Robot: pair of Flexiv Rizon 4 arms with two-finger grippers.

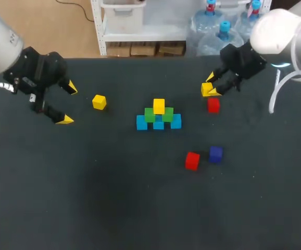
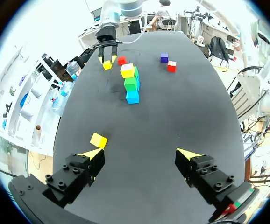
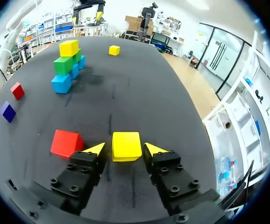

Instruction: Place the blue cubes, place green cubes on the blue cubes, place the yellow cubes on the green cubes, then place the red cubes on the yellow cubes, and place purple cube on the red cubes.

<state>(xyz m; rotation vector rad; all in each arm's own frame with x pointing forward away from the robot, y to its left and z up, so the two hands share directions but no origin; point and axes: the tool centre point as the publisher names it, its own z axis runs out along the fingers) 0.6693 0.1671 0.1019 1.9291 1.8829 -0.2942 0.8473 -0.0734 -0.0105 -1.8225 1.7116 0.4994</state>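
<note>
Right gripper (image 3: 124, 147): fingers apart, straddling a yellow cube (image 3: 126, 145). Thin dark slivers show on both sides of the cube, so I judge it is not clamped yet. In the head view this pair sits in the upper right of the frame.

Left gripper (image 1: 69, 104): wide open at far left, holding nothing. A second loose yellow cube (image 1: 99, 101) lies just to its right.

The stack (image 1: 159, 117) is at centre frame: a blue row, then greens, with one yellow on top.

Risks:
- A red cube (image 3: 66, 143) lies just beside one right finger, so an off-centre close could shove it or twist the yellow cube.
- A careless set-down could topple the stack.

Only the right wrist view shows the finger gaps, because in the head view the gripper body masks them. The head view clearly lays out the other red cube (image 1: 192, 160) and the purple cube (image 1: 215, 153), lower right of centre.
</note>
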